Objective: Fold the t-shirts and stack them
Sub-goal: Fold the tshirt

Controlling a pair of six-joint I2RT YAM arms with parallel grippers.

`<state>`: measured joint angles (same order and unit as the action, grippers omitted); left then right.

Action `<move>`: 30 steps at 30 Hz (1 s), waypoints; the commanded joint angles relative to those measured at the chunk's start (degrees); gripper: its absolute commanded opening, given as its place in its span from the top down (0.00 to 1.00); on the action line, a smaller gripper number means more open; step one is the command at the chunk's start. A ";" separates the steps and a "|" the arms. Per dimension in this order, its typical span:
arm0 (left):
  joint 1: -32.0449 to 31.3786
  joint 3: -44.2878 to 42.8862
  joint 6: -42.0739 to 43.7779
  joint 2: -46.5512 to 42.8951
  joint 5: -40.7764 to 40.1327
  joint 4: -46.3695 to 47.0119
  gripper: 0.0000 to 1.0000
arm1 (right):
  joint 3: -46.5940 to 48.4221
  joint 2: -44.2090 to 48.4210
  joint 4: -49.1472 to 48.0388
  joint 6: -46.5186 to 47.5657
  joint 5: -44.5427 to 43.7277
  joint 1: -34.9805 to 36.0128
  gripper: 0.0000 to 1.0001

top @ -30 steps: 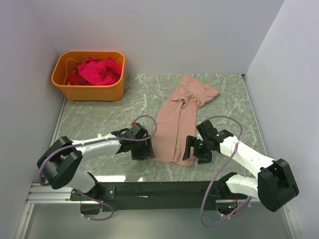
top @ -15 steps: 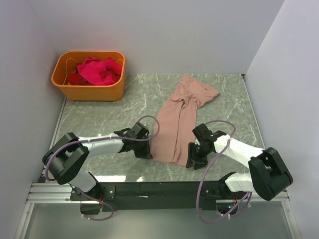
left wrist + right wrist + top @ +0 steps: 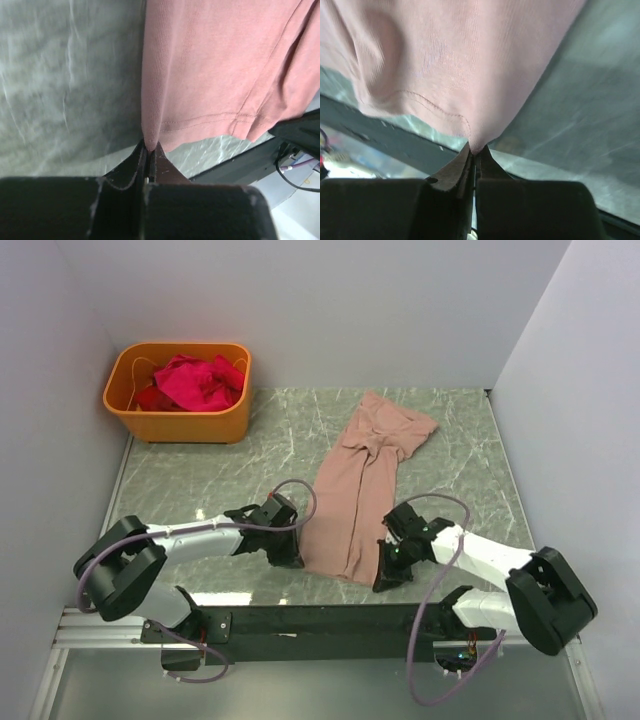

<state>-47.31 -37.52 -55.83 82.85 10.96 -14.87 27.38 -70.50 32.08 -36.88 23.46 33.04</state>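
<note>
Grey-green marbled tabletop (image 3: 190,490), white walls (image 3: 300,310). Dusty pink-tan cloth t-shirt (image 3: 360,475) laid lengthwise, long axis running away from the near edge. Near hem pinched at both corners: left gripper (image 3: 149,149) clamped on one, right gripper (image 3: 474,149) on the other. Fold probably carried forward, toward the far end.

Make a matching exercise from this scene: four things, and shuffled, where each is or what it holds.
1 pink-tan t-shirt
2 magenta t-shirts
3 left gripper
4 right gripper

A piled in the orange tub
B shut on the pink shirt's near right corner
C lying lengthwise on the table
D shut on the pink shirt's near left corner

Pairs: 1-C, 2-A, 3-D, 4-B
</note>
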 commanded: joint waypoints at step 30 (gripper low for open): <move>-1.56 -23.98 3.17 2.57 -10.78 -12.81 0.99 | 12.16 11.44 6.43 -1.01 -7.03 -5.25 1.00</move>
<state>-50.04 -55.66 -57.63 83.46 4.71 -27.33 35.77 -58.06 39.00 -43.11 19.55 30.94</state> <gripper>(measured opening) 0.030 0.015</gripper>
